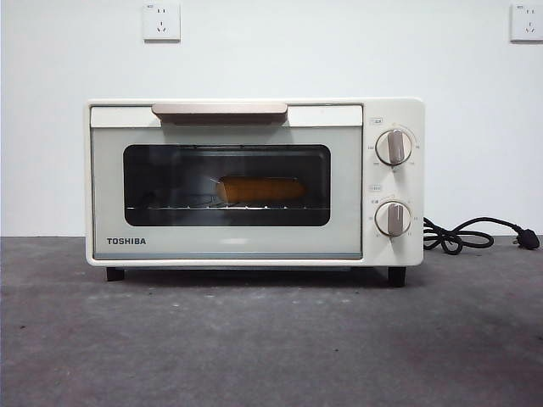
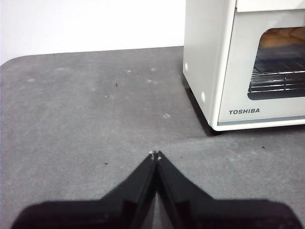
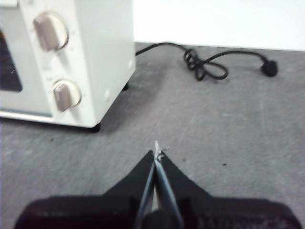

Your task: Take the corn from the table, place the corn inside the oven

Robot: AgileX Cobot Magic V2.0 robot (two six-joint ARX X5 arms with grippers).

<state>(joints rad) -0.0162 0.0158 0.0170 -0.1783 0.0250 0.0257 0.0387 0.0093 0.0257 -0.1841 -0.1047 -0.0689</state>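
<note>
Grey matte surface (image 1: pixel 254 339), mottled, one item standing on it and one cord lying on it

Left pincer (image 2: pixel 156 153): black jaws clenched tip to tip, grasping nothing, low over bare surface, apart from the oven's left front corner

Toaster oven (image 1: pixel 229 246): cream-white, boxy, TOSHIBA lettering at lower left of the door, upright on dark feet, door closed. Beige bar handle (image 1: pixel 220 110) along the door's top edge. Dark glass window (image 1: pixel 170 182) with a wire rack (image 1: pixel 182 206) visible behind it

Corn (image 1: pixel 261 189): yellow-orange cob, lying lengthwise on the rack inside the oven, seen through the glass, slightly right of the window's centre

Upper knob (image 1: pixel 394 147) and lower knob (image 1: pixel 393 218): round, one above the other on the panel right of the door

Black cord (image 1: pixel 458 236): loosely coiled on the surface just right of the oven, plug (image 1: pixel 528 240) at its far right end

Right pincer (image 3: pixel 157 153): black jaws clenched, grasping nothing, low over bare surface off the oven's knob-side corner, cord beyond it

Two white wall sockets, upper left (image 1: pixel 161 21) and upper right (image 1: pixel 527 21), on the white wall behind
</note>
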